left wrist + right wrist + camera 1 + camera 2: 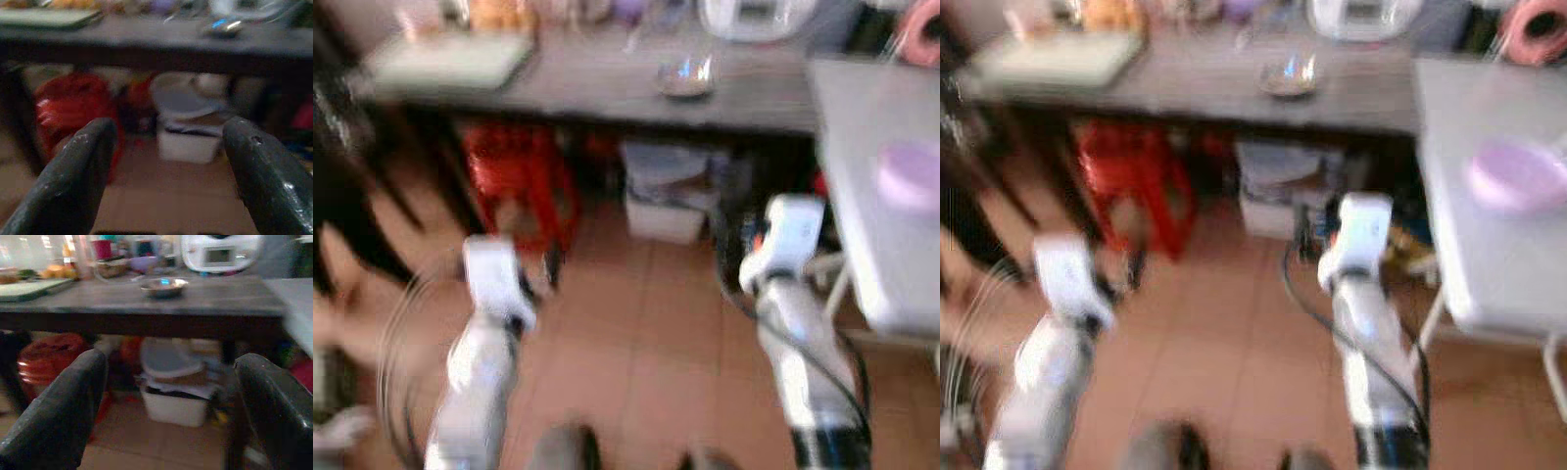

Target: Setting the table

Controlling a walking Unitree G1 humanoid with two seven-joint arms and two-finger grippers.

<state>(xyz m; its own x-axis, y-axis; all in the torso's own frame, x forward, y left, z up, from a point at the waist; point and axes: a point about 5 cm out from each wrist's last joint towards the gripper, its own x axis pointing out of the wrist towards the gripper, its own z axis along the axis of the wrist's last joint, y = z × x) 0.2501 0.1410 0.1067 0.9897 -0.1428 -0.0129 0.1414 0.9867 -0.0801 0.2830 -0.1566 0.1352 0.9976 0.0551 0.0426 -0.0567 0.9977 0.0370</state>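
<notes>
Shallow shiny metal bowl point(164, 287) on long dark wooden table point(146, 303), well ahead. Likely light, rigid, slippery; grip by rim. Left gripper point(168, 166) and right gripper point(171, 406) spread wide, empty.

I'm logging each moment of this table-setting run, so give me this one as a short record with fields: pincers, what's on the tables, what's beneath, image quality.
left pincer: open, empty, held low facing the dark table
right pincer: open, empty, also facing it
dark table: metal bowl, white appliance, green tray
white table: on the robot's right, pink dish on it
under dark table: red stool, white bin
floor: tan tiles
image quality: head views blurred
</notes>
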